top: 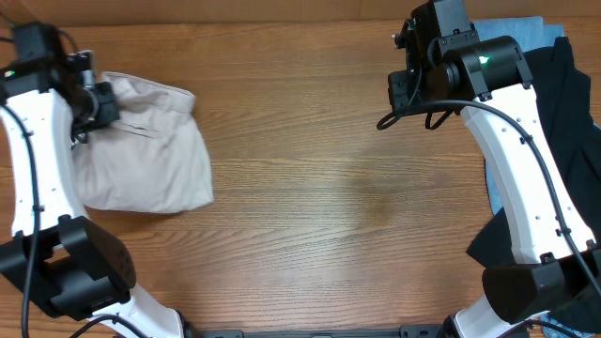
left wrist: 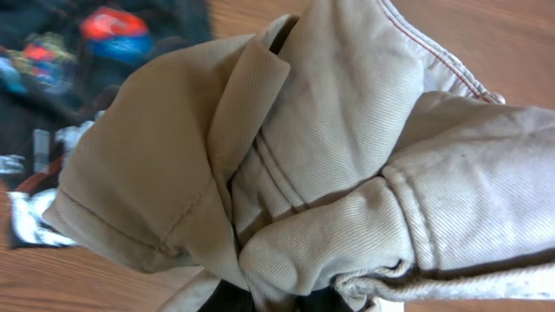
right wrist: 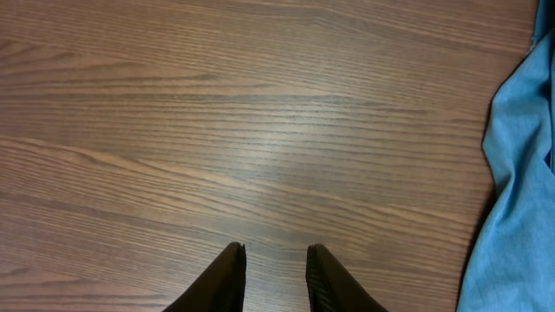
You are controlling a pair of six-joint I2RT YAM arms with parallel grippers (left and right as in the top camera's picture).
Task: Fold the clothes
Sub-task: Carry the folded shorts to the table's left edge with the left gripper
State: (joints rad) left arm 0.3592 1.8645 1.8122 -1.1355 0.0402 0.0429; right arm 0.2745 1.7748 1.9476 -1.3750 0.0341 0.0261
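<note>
Overhead view: beige shorts [top: 141, 145] hang bunched from the left tool over the far left of the wood-grain surface [top: 329, 188], the waistband side turned toward the left arm, the cloth spreading right and toward the near side in a rough, wrinkled rectangle. The left tool [top: 89, 108] is at the far-left edge of the shorts and is closed on the cloth there. Left wrist view: folds of the shorts [left wrist: 329, 156] fill almost the whole frame, seams and a hem visible; the fingers themselves are hidden by the cloth. Beyond the shorts at the upper left of that view lies a printed dark cloth [left wrist: 61, 61] with red, blue and white marks; what kind of garment it is cannot be told. The right tool [top: 406, 89] hangs over bare wood at the far right, well apart from the shorts. Right wrist view: the right tool [right wrist: 276, 277] has its jaws narrowly apart with nothing between them, only the surface below. A light blue garment [top: 507, 30] lies at the far right corner, its edge also showing at the right of the wrist view [right wrist: 520, 173]. A black garment [top: 563, 103] lies over it along the right edge, partly behind the right arm.
</note>
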